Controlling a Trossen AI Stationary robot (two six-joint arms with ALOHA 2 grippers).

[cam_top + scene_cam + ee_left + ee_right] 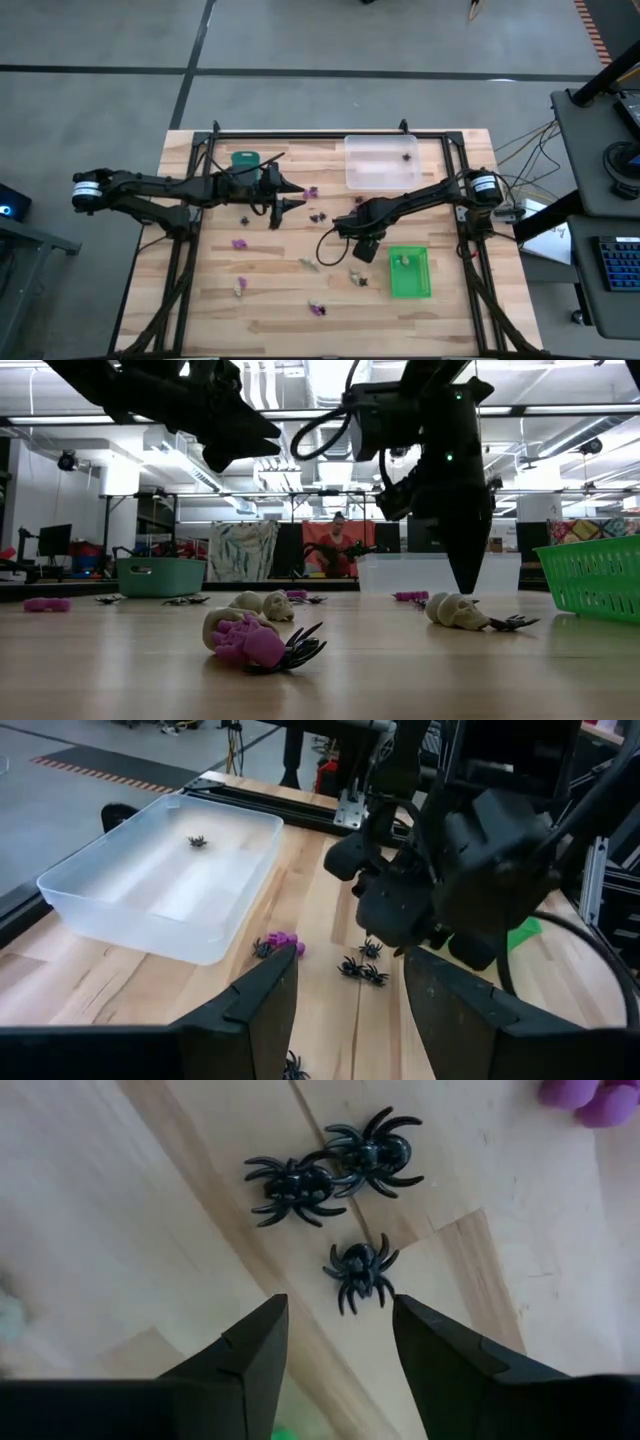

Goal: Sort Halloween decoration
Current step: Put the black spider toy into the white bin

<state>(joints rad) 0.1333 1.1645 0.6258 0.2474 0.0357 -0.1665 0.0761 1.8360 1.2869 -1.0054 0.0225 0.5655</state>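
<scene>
Right tool (335, 1342) low over mid-tabletop (270, 300), pointing down. Fingers (245, 1350) parted, nothing between them. One small black spider (360, 1272) lies on the wood just ahead of the fingertips; a pair of black spiders (330, 1165) touching each other sits a little beyond it, with a purple piece (585, 1100) near the frame corner.

Left tool (350, 995) hangs above the tabletop, left of centre and facing the right arm. Fingers (262, 1005) partly open, empty.

Trays: clear tray (382, 160) at the far edge, one black spider (406, 157) inside. Bright green tray (409, 272) at near right, one pale piece (404, 262) in it. Teal tray (245, 158) at far left, behind the left arm.

Loose trinkets on the wood:
- purple pieces (239, 243) scattered left of centre and toward the near edge
- pale skulls (455, 610) near the right arm's fingertips and in the middle
- purple skull with black spider against it (255, 645), closest to the low camera

A person shows in the room far behind the tabletop (337, 540).
</scene>
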